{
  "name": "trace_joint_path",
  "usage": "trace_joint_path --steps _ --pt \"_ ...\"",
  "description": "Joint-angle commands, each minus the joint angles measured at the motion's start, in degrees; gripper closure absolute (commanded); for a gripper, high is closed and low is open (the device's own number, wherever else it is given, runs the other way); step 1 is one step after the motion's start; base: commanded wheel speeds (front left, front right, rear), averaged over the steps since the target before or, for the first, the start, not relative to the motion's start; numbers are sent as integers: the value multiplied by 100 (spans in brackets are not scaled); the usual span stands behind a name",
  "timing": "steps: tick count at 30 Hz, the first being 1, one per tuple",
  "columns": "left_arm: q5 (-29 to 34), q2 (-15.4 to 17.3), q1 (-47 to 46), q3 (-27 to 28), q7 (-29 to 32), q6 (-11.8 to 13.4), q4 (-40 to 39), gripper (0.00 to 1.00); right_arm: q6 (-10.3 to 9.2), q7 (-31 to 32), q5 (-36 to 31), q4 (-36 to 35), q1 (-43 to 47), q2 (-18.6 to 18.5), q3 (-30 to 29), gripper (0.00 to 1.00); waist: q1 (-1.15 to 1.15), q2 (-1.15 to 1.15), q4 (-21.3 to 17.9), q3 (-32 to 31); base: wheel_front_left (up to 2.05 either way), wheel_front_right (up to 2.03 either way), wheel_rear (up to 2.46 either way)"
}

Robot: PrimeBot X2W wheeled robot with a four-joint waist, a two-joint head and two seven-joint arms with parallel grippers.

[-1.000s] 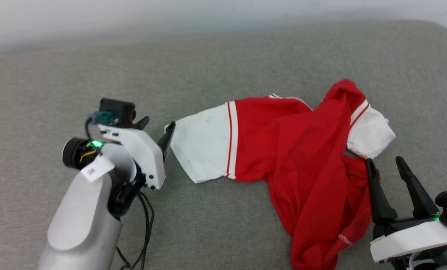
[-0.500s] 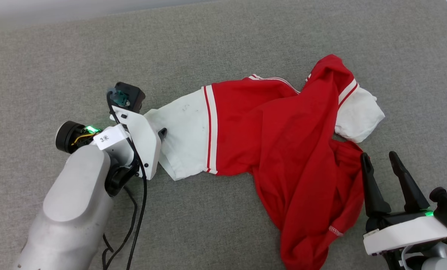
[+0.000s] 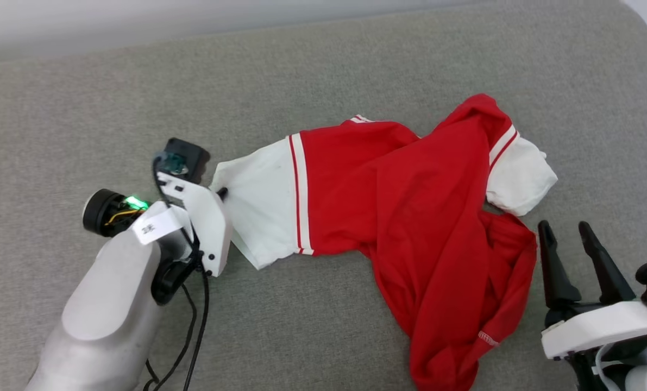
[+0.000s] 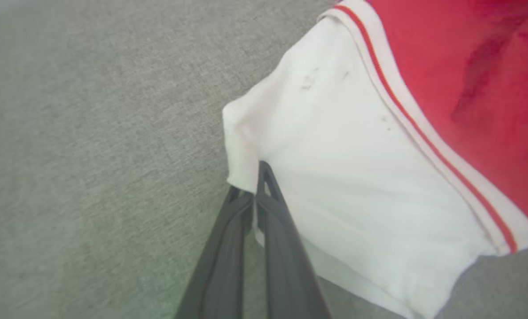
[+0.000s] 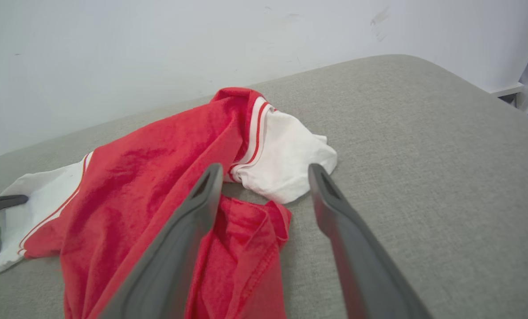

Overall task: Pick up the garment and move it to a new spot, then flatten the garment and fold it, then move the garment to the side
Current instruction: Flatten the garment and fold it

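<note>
One garment (image 3: 410,217), red with two white sleeves, lies crumpled across the middle of the grey fabric surface (image 3: 323,70). One sleeve is drawn out flat toward the left gripper (image 3: 223,191), whose fingers are clenched on that sleeve's outer edge. The other sleeve is bunched at the garment's right end. Right gripper (image 3: 565,231): fingers spread, grasping nothing, just beside the red hem. Two black cables trail along the left arm. Pale wall (image 5: 113,44) behind the surface.
</note>
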Motion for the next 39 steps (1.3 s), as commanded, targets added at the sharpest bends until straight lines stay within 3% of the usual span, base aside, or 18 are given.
trace_joint_path --steps 1,4,14,26,32,39 --pt "-24 29 105 71 -104 65 -62 100 -4 77 53 53 -78 17 -72 0 -1 0 82 -109 0 0 0" --pt "-113 34 330 235 -419 217 -307 100 -4 370 116 161 -170 -24 -299 0 -1 0 194 -246 0 0 0" --pt "-310 103 950 590 -1001 573 -1284 100 -4 1677 735 1048 -789 -746 -1005 0 -1 0 553 -306 0 0 0" --pt "-259 69 808 466 -1039 548 -1948 100 -4 3677 996 2114 -2583 -1520 -897 0 -1 0 975 313 0 0 0" --pt "-270 31 689 415 -1107 521 -2007 100 -4 4287 900 2568 -3084 -1619 -683 0 -1 0 1129 598 0 0 0" --pt "-319 40 633 442 -1213 517 -1949 100 -4 4680 796 3321 -3017 -1406 -553 0 -1 0 1177 720 0 0 0"
